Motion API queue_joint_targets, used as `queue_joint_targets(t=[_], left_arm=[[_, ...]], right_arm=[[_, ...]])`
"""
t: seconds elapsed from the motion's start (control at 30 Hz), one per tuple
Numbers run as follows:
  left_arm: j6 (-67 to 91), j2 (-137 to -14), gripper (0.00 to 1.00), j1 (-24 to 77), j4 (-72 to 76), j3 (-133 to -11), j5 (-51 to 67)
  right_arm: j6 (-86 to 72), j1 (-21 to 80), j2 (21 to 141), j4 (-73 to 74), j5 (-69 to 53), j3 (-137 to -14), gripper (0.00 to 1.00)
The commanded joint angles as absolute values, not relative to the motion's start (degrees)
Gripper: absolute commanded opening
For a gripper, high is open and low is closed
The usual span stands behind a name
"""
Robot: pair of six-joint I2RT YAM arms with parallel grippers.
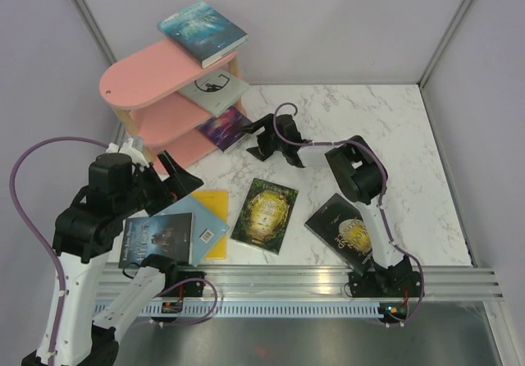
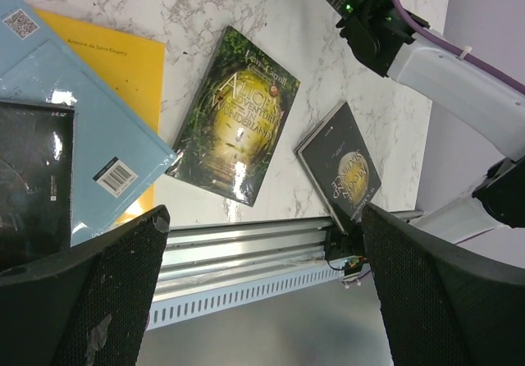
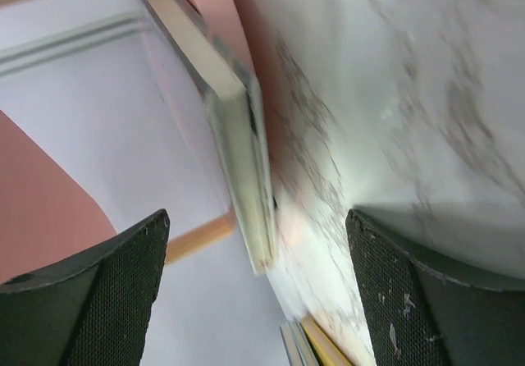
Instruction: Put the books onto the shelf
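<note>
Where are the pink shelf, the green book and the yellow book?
pink shelf [image 1: 143, 70], overhead view, on its top board.
green book [image 1: 264, 214], overhead view, middle of its cover.
yellow book [image 2: 123, 66], left wrist view, bare part of its cover.

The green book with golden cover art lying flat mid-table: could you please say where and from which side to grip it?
Probably its far short edge. The green book lies flat on the marble table, a yellow book and a dark moon-cover book near its long sides, bare marble beyond the far edge. Come low from there, one finger wedged beneath.
</note>
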State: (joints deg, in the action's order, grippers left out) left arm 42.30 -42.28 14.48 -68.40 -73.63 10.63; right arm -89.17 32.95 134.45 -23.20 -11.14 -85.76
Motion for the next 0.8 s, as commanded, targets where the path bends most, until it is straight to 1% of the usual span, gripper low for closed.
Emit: queue_joint_targets(t=[0.0,0.13,0.3,0.33,0.37,0.4,0.43,0.47,0.53,0.57,0.63,0.67,0.77], left_arm=[[39.9,-42.19,1.0,14.24,-65.57,-73.13,11.95],[38.59,-42.19,1.0,14.24,-64.43,-70.77,14.84],[35.86,-42.8,1.0,14.24,-60.83,-63.21,23.63],[35.69,-42.63,1.0,14.24,-59.86,-60.5,24.43],[35.68,-42.28,1.0,14.33,-58.81,-59.16,26.0],[35.07,-42.19,1.0,14.33,-56.88,-57.93,26.71],[34.72,-42.36,1.0,14.33,-56.08,-55.57,26.98],[34.46,-42.71,1.0,14.33,-55.03,-54.15,27.77],[33.4,-44.55,1.0,14.33,-50.55,-49.86,29.17],[33.14,-45.6,1.0,14.41,-48.62,-48.36,30.4],[32.87,-49.38,1.0,14.41,-42.41,-43.97,31.9],[32.87,-50.79,1.0,14.5,-40.54,-42.99,33.12],[32.78,-56.94,1.0,14.68,-34.29,-41.4,33.4]], right_arm=[[-86.49,33.22,127.81,-21.79,-13.71,-81.84,0.91],[-81.93,32.7,120.78,-21.37,-12.14,-76.38,0.91],[-66.55,31.64,107.34,-6.35,-8.97,-72.87,0.91],[-64.79,31.64,104.7,-3.89,-6.62,-71.9,0.91],[-62.77,31.73,99.02,-1.34,-4.68,-68.94,0.91],[-60.75,32.16,96.01,3.64,-2.83,-66.99,0.91],[-60.3,32.43,92.84,5.87,0.84,-64.97,0.91],[-60.03,32.61,87.33,7.8,1.84,-60.69,0.91],[-59.85,33.4,82.46,12.64,2.72,-56.1,0.91],[-60.03,33.66,78.53,14.92,2.55,-51.64,0.91],[-60.82,35.94,75.08,15.64,2.02,-47.13,0.91],[-60.99,37.08,72.54,15.73,1.76,-43.54,0.91],[-62.66,42.17,69.53,16.08,2.28,-38.87,0.91]])
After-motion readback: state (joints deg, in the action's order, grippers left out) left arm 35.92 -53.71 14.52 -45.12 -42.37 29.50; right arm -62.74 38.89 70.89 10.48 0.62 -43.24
